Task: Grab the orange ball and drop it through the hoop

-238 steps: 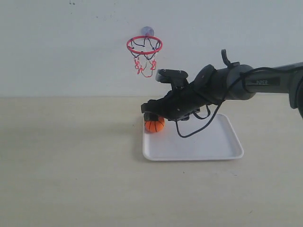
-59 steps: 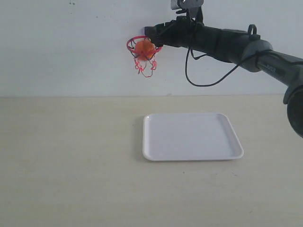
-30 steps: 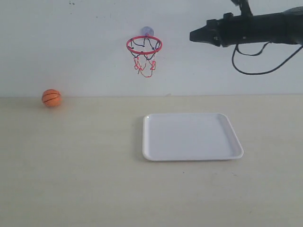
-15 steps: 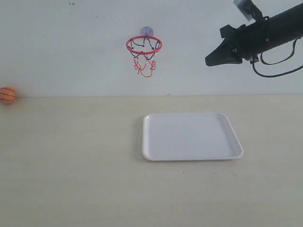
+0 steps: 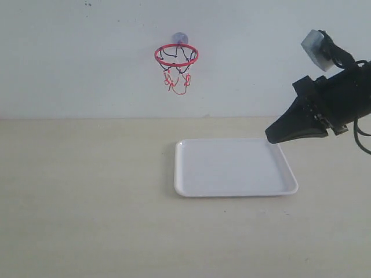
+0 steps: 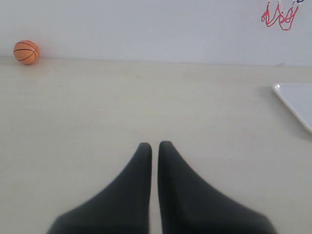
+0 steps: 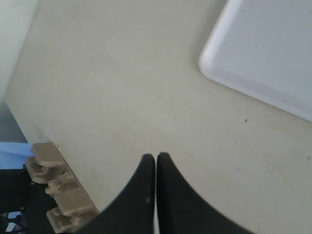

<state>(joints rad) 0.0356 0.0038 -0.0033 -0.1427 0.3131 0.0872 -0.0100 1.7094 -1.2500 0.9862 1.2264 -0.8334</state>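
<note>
The hoop (image 5: 177,55), a red ring with a black and red net on a bluish suction cup, hangs on the back wall; its net (image 6: 279,13) also shows in the left wrist view. The orange ball (image 6: 26,52) rests on the table against the wall, seen only in the left wrist view and out of the exterior view. My right gripper (image 5: 269,136) is shut and empty, hovering high over the table on the near side of the tray; in its own view the right gripper (image 7: 155,157) points at bare table. My left gripper (image 6: 154,145) is shut with nothing in it, far from the ball.
A white tray (image 5: 236,190) lies on the beige table right of centre; its edge (image 6: 292,105) shows in the left wrist view and its corner (image 7: 214,73) in the right wrist view. Tan plastic clips (image 7: 53,195) sit at the table's edge.
The ball, carried up to the hoop and dropped into it, has rolled left along the wall out of the exterior view. My right arm has drawn back right from the hoop.
</note>
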